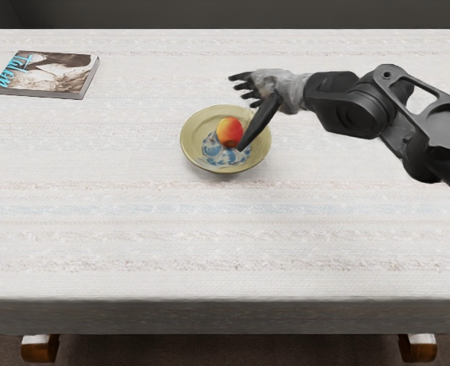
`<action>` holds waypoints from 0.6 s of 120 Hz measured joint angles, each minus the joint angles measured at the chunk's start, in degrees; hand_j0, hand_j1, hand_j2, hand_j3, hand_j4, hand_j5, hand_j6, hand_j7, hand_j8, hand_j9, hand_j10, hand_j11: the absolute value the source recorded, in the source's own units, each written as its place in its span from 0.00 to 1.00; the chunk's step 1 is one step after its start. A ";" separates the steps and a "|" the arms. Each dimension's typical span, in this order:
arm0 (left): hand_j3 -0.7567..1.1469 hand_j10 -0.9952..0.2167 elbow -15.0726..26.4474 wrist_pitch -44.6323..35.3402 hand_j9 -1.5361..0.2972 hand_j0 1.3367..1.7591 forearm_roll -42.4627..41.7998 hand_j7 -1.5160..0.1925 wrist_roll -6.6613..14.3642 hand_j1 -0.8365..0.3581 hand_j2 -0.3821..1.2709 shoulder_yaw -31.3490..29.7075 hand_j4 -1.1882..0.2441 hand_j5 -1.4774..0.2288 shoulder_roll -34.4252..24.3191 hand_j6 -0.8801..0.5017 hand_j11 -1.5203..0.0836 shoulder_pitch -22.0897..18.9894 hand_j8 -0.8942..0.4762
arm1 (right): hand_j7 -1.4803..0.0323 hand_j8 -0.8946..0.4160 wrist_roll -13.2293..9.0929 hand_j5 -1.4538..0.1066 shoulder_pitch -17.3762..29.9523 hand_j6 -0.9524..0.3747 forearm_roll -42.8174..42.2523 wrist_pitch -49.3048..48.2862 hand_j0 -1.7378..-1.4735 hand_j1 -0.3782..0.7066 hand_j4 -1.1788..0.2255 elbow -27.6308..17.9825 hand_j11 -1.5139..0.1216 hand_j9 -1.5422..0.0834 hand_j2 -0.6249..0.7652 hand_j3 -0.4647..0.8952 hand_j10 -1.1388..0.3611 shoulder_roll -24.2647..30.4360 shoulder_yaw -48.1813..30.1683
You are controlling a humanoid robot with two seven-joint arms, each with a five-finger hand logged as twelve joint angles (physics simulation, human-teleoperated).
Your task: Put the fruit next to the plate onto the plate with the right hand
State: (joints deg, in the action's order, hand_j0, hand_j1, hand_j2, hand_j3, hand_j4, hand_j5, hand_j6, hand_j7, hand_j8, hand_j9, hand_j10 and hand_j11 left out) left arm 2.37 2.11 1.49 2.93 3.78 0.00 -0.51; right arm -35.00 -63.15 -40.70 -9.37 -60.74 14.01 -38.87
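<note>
The pale cloth-covered worktop takes up nearly everything in view. The right arm reaches in from the right edge and is the only arm showing. Far off at the back left corner lies a book, flat and well apart from the action.

Near the middle sits the plate, a shallow yellowish dish with a blue pattern in its well. The right hand hovers just behind and to the right of it. Its fingers are spread and grip nothing. One long dark digit slants down over the rim to the fruit's right side; from here I can't quite tell whether it touches.

The fruit, red and orange, rests inside the plate, a little back of centre, and is the only thing in it.

To my eye the placing is as good as done, and what remains is letting go cleanly. The hand should lift straight up and away with that low digit clearing first, so nothing nudges the fruit towards the rim.
</note>
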 joint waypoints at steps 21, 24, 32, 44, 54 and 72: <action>0.40 0.81 0.28 0.05 0.83 0.76 0.00 0.88 0.00 0.98 0.23 0.00 0.82 0.86 0.00 0.63 0.94 0.15 0.64 | 0.97 0.67 0.00 0.92 6.98 0.71 6.31 -15.69 0.30 0.04 0.83 -0.35 0.91 0.94 0.45 0.34 0.75 12.01 -11.09; 0.40 0.81 0.43 0.12 0.83 0.76 0.00 0.88 -0.03 0.98 0.23 0.00 0.82 0.86 0.00 0.63 0.94 0.22 0.64 | 0.97 0.67 0.00 0.92 8.00 0.71 6.95 -17.52 0.30 0.04 0.83 -0.29 0.91 0.94 0.45 0.34 0.75 13.75 -12.19; 0.40 0.81 1.03 0.27 0.83 0.76 0.00 0.88 -0.11 0.98 0.23 0.00 0.82 0.86 0.00 0.63 0.94 0.24 0.64 | 0.97 0.68 0.00 0.92 10.60 0.71 8.38 -21.33 0.30 0.03 0.83 -0.03 0.92 0.94 0.45 0.34 0.75 18.16 -14.47; 0.40 0.81 1.45 0.38 0.83 0.76 0.00 0.88 -0.17 0.98 0.23 -0.02 0.82 0.86 0.00 0.63 0.94 -0.01 0.64 | 0.97 0.68 0.00 0.93 13.49 0.71 9.38 -23.99 0.30 0.03 0.84 0.29 0.92 0.94 0.45 0.34 0.76 22.71 -16.08; 0.40 0.81 1.37 0.34 0.83 0.76 0.00 0.88 -0.12 0.98 0.23 0.22 0.82 0.86 0.00 0.63 0.94 0.06 0.64 | 0.98 0.68 0.00 0.93 14.59 0.71 9.72 -24.90 0.30 0.03 0.84 0.43 0.92 0.95 0.45 0.34 0.76 24.32 -16.60; 0.40 0.81 1.13 0.18 0.83 0.76 0.07 0.88 0.02 0.98 0.23 0.26 0.82 0.86 0.00 0.63 0.94 -0.02 0.64 | 0.98 0.68 0.00 0.93 15.28 0.72 12.13 -25.47 0.30 0.03 0.84 1.98 0.92 0.95 0.45 0.34 0.76 25.23 -17.55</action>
State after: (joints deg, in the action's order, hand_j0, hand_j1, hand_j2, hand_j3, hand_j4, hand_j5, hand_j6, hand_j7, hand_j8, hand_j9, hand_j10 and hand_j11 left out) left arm 3.50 2.29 1.56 2.94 4.04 0.00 -0.53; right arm -35.00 -47.87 -28.57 -34.84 -58.76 39.24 -56.42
